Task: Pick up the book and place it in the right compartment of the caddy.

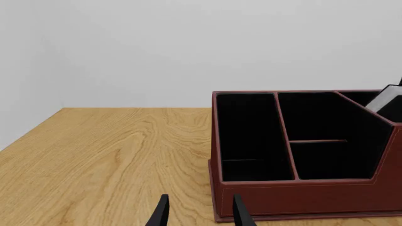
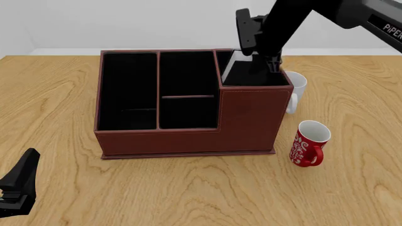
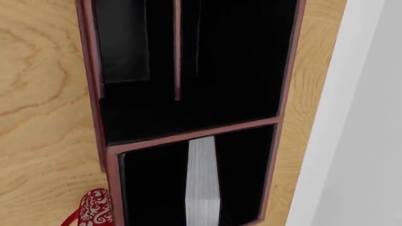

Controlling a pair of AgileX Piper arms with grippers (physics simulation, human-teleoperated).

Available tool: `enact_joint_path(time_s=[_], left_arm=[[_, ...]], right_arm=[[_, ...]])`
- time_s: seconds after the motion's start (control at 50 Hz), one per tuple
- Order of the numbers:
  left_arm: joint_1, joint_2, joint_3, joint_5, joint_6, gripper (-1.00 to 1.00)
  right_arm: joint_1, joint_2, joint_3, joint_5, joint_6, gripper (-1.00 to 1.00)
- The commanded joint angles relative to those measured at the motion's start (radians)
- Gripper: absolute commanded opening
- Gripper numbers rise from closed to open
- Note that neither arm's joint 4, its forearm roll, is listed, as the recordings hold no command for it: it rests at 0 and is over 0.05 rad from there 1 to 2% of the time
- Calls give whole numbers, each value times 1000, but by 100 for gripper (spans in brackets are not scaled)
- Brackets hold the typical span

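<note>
Now the right gripper (image 2: 262, 59) hangs directly over the right compartment (image 2: 254, 77) of the caddy (image 2: 188, 132), and the book (image 3: 202, 181) stands on edge inside that compartment straight below it, white page edges up; whether the jaws grip it or have let go, I cannot tell. Over on the other side, the left gripper (image 1: 199, 214) sits low with its jaws parted and empty, well away from the caddy.
</note>
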Motion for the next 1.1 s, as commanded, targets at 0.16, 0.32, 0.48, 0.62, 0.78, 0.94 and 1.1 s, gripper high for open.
enact_joint_path(time_s=[0.16, 0.32, 0.48, 0.62, 0.78, 0.94, 1.1], left_arm=[[0, 0, 0, 0, 0, 100], [0, 0, 0, 0, 0, 100], [0, 0, 0, 0, 0, 100], [0, 0, 0, 0, 0, 100], [0, 0, 0, 0, 0, 100], [0, 0, 0, 0, 0, 100], [0, 0, 0, 0, 0, 100]], right_arm=[[-15, 56, -46, 0, 42, -100], [-17, 87, -65, 0, 53, -100], [-18, 119, -86, 0, 57, -100], [-12, 143, -100, 0, 69, -100], [-12, 178, -116, 0, 79, -100], [-21, 200, -121, 0, 77, -100], [-30, 209, -122, 0, 74, 100]])
